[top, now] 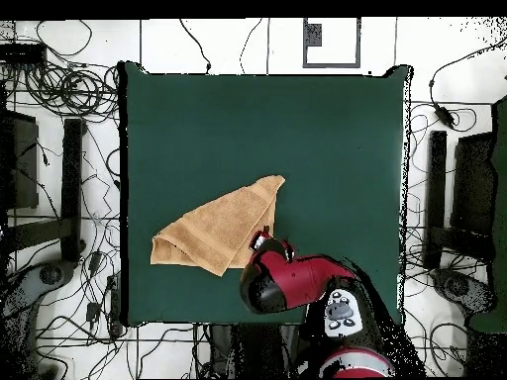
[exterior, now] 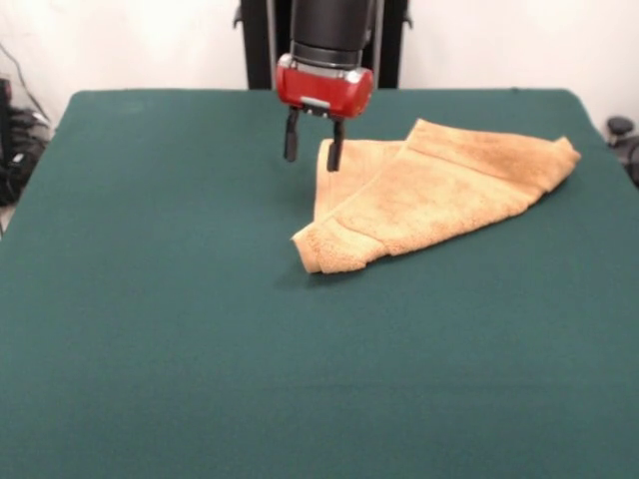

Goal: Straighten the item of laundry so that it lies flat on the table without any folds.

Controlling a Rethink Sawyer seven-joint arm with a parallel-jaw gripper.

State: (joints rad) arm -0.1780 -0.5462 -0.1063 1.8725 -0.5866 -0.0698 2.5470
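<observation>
The tan-orange towel lies folded over on itself in a rough triangle on the right half of the green table. One corner points toward the near middle. A lower layer shows at its far left edge. My gripper hangs just above that far left corner, fingers apart and empty. In the overhead view the towel lies at the table's lower left. The red wrist covers most of the gripper at the towel's lower right edge.
The black pedestal stands behind the table's far edge. Cables and black stands crowd the floor on both sides of the table. The robot's base sits at the bottom edge.
</observation>
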